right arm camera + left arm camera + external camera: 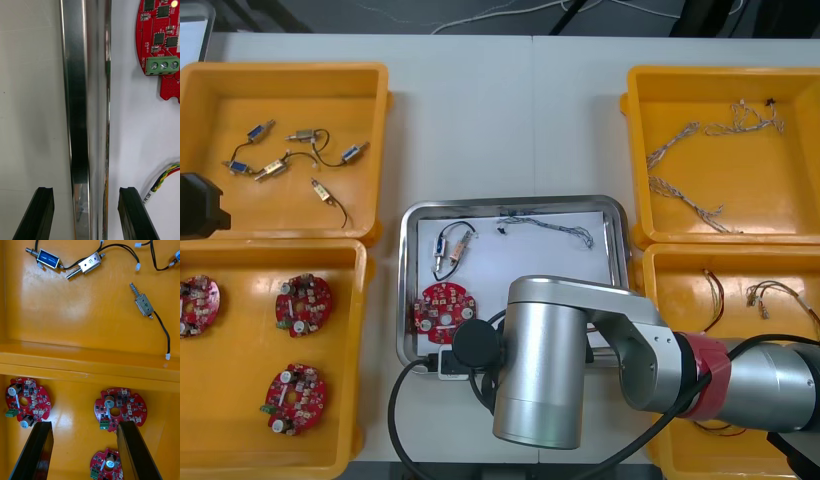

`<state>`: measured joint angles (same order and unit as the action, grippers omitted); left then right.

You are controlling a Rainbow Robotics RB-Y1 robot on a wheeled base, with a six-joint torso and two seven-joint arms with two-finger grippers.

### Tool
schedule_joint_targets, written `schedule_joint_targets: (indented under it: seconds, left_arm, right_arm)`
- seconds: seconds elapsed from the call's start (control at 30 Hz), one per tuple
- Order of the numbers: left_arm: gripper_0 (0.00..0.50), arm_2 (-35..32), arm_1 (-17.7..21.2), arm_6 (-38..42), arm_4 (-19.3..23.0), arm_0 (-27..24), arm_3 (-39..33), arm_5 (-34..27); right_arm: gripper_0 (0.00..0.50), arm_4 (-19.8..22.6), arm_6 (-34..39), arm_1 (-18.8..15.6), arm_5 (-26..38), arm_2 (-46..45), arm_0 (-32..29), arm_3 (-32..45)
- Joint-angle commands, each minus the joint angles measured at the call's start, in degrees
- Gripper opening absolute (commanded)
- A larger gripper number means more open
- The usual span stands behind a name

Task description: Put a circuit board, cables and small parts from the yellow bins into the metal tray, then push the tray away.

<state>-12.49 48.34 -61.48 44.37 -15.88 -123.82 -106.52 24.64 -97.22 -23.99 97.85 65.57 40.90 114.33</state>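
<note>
The metal tray (510, 202) sits mid-table, white inside. In it lie a round red circuit board (445, 305), small metal parts (452, 246) on a black cable, and a twisted blue and white cable (546, 228). My right arm (580, 360) reaches across the tray's near side. In the right wrist view my right gripper (87, 189) is open and straddles the tray's rim (80, 93), one finger outside and one inside. The board (161, 45) and a red and yellow cable (165, 180) lie on the white floor beyond the inner finger. My left gripper (85, 423) hangs open over the left bins.
The far left bin (285, 105) holds small metal parts (86, 264), and the near left bin (240, 380) three circuit boards (116, 410). At the right, the far bin (720, 110) holds twisted cables and the near bin (680, 290) red and yellow ones. The left arm (200, 205) is parked at the left edge.
</note>
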Motion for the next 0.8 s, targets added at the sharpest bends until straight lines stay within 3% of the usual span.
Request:
schedule_joint_targets:
  seconds: [0.03, 0.37, 0.43, 0.47, 0.5, 0.53, 0.57, 0.6, 0.7, 0.8]
  left_arm:
    - [0.500, -1.8, -0.5, -0.3, -0.7, 0.2, -1.8, 1.1]
    - [0.500, -1.8, -0.8, -0.6, -0.6, 0.2, -1.8, 1.3]
    - [0.500, -1.8, -0.8, -0.6, -0.6, 0.2, -1.8, 1.3]
    - [0.500, -1.7, -0.8, -0.6, -0.6, 0.2, -1.9, 1.3]
    - [0.500, -1.7, -0.8, -0.7, -0.5, 0.2, -1.8, 1.3]
    - [0.500, -1.7, -0.8, -0.6, -0.5, 0.1, -1.9, 1.3]
    - [0.500, -1.7, -0.8, -0.6, -0.4, 0.2, -1.9, 1.3]
    - [0.500, -1.7, -0.8, -0.7, -0.3, 0.2, -1.9, 1.3]
    - [0.500, -1.7, -0.8, -0.7, -0.3, 0.2, -1.8, 1.3]
    - [0.500, -1.7, -0.8, -0.7, -0.3, 0.2, -1.8, 1.3]
  right_arm:
    - [0.500, -2.0, -3.1, 1.0, -1.4, 1.1, -2.1, 0.5]
    - [0.500, -3.5, -4.1, -0.4, -4.2, 1.1, -3.4, 0.5]
    - [0.482, -3.5, -4.3, -0.5, -4.5, 1.1, -3.3, 0.5]
    - [0.423, -3.6, -4.4, -0.5, -4.6, 1.1, -3.3, 0.5]
    - [0.314, -4.0, -4.5, -0.5, -4.7, 1.1, -3.3, 0.5]
    - [0.259, -4.1, -4.5, -0.5, -4.7, 1.1, -3.3, 0.5]
    - [0.141, -4.2, -4.5, -0.6, -4.7, 1.1, -3.3, 0.5]
    - [0.072, -4.3, -4.4, -0.7, -4.7, 1.1, -3.3, 0.5]
    - [0.016, -4.4, -4.5, -1.1, -4.8, 1.1, -3.2, 0.5]
    - [0.000, -4.5, -4.5, -1.4, -4.8, 1.1, -3.3, 0.6]
